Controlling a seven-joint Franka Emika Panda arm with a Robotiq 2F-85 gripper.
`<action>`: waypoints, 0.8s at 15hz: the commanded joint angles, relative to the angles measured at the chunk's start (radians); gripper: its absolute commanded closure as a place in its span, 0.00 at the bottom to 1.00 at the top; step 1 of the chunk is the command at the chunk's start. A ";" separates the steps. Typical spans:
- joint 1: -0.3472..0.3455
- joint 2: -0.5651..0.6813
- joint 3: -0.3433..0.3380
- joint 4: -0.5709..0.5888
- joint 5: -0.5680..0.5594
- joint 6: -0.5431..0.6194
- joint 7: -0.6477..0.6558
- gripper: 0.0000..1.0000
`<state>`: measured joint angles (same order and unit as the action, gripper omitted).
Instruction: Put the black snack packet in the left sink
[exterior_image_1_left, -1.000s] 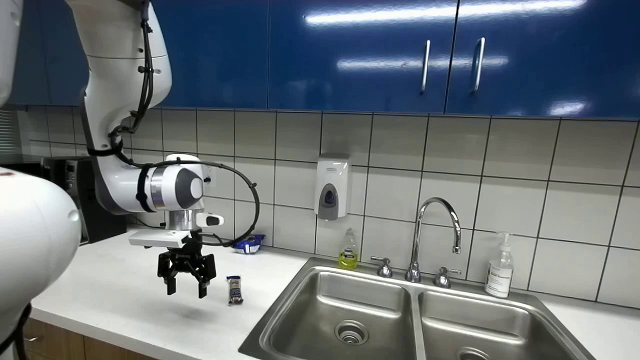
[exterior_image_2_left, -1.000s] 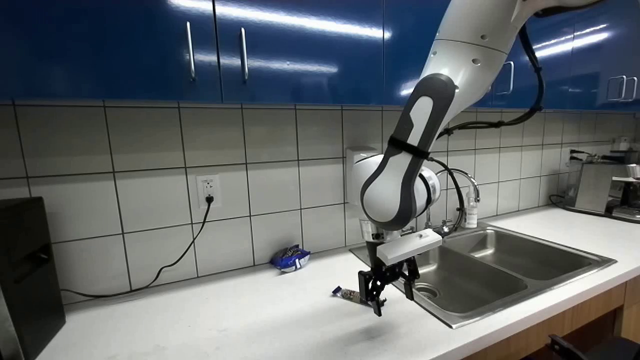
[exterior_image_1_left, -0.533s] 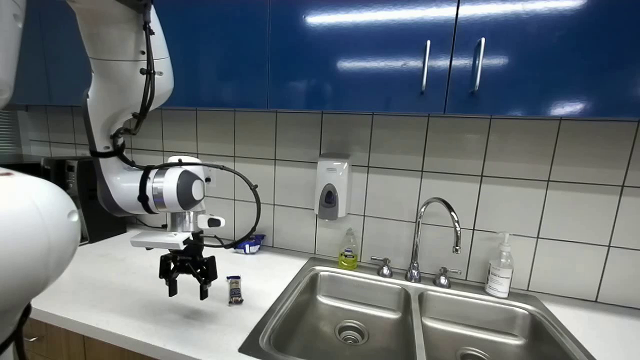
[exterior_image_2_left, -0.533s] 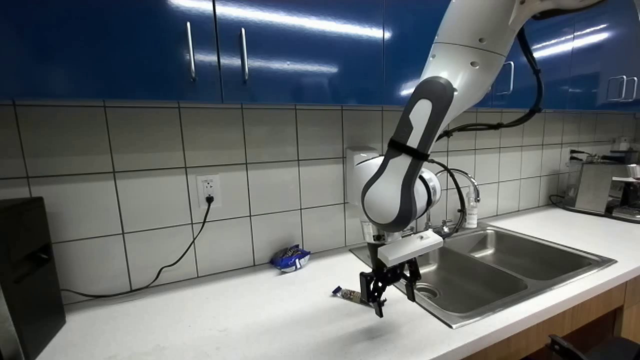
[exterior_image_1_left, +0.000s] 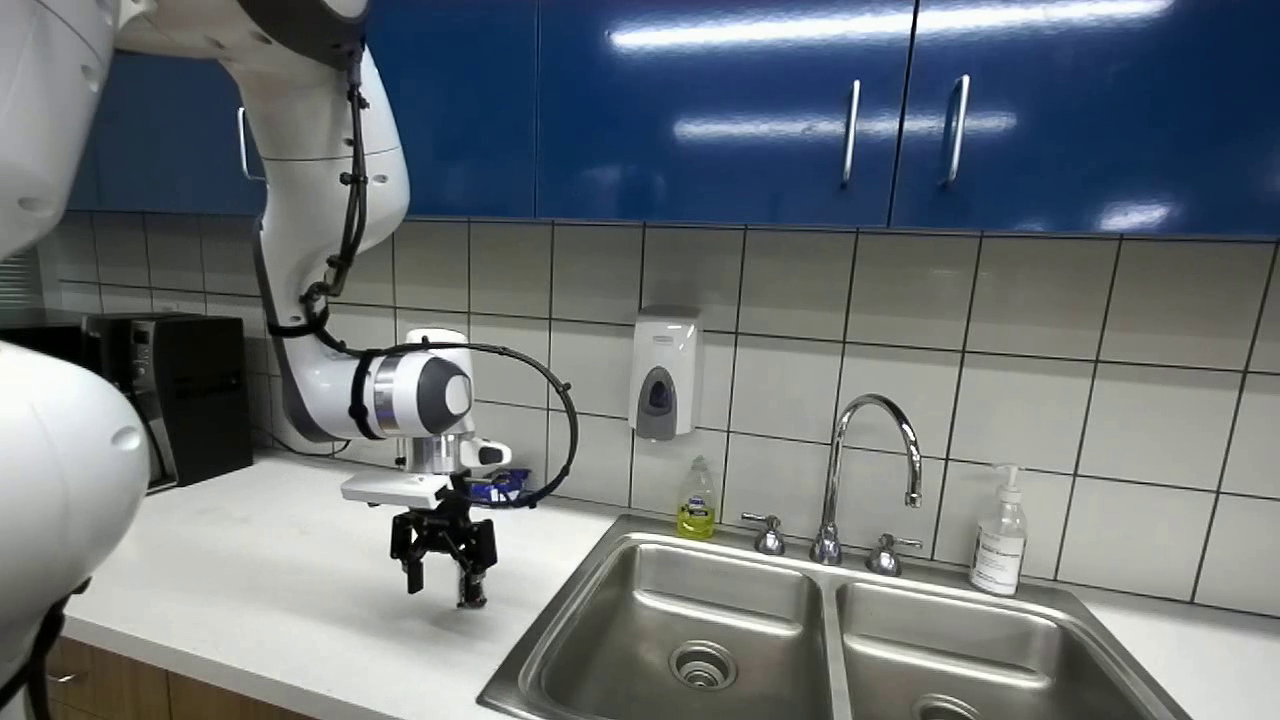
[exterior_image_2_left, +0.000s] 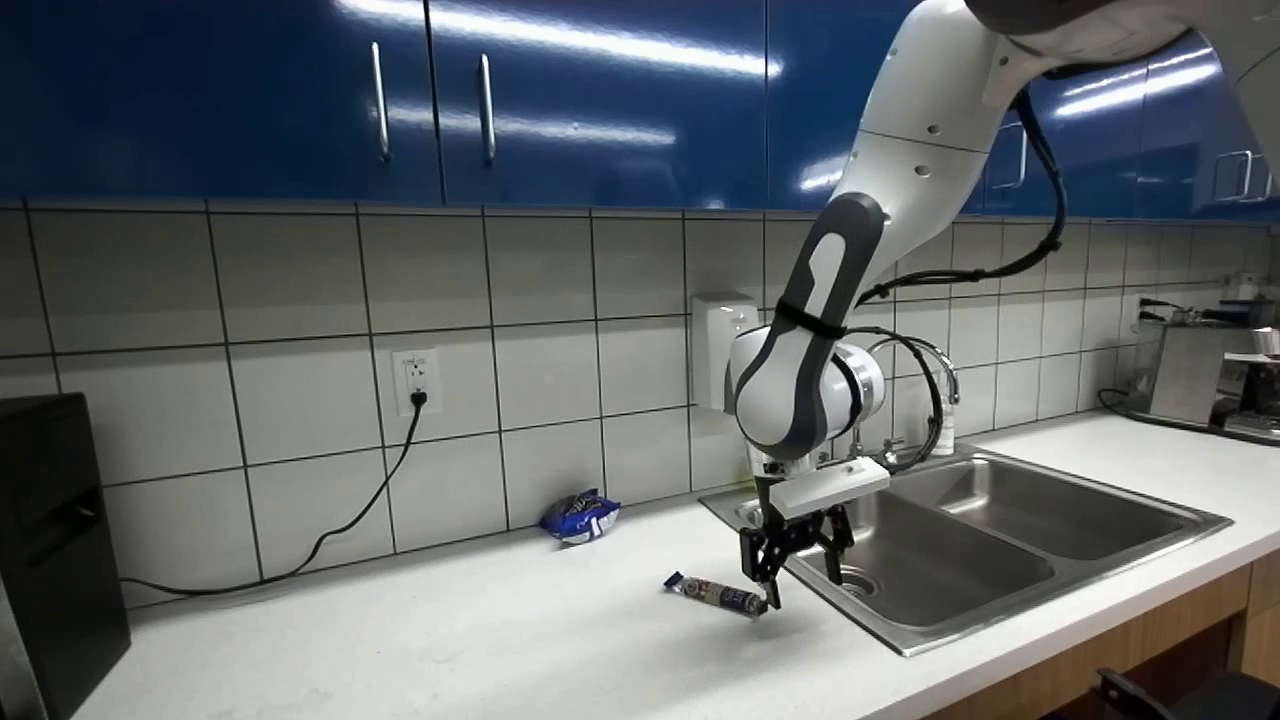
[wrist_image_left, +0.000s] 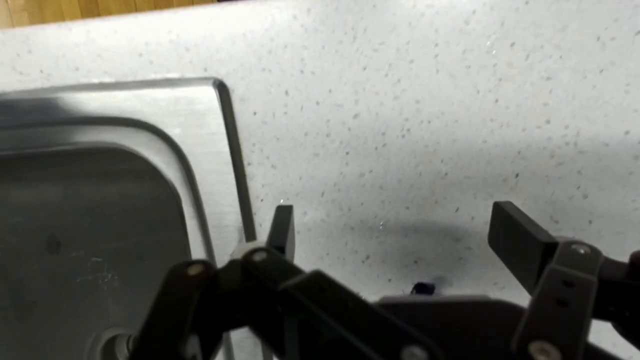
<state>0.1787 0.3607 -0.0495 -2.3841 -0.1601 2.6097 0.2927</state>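
Since the black snack packet (exterior_image_2_left: 716, 594) slants, my claw (wrist_image_left: 392, 220) should turn

While my jaws stand parted, holding nothing, above the counter (exterior_image_2_left: 420, 640) beside the left sink (exterior_image_1_left: 640, 650), the packet lies on that side, lower and farther toward the sink's back edge. Its long axis runs oblique to the sink's nearest edge, front end closer. I judge I must reach back, down, and twist slightly.

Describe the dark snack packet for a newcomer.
Find the double stainless-steel sink. On the white countertop beside it lies the dark, pale-marked packet: slim and bar-shaped, unlike the puffy blue-and-white bag nearer the tiled wall.
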 joint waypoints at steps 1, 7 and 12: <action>-0.027 0.093 -0.003 0.136 -0.016 -0.030 -0.067 0.00; -0.032 0.183 0.029 0.273 -0.012 -0.048 -0.202 0.00; -0.047 0.209 0.070 0.318 -0.020 -0.122 -0.366 0.00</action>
<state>0.1576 0.5591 -0.0111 -2.1070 -0.1612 2.5633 0.0152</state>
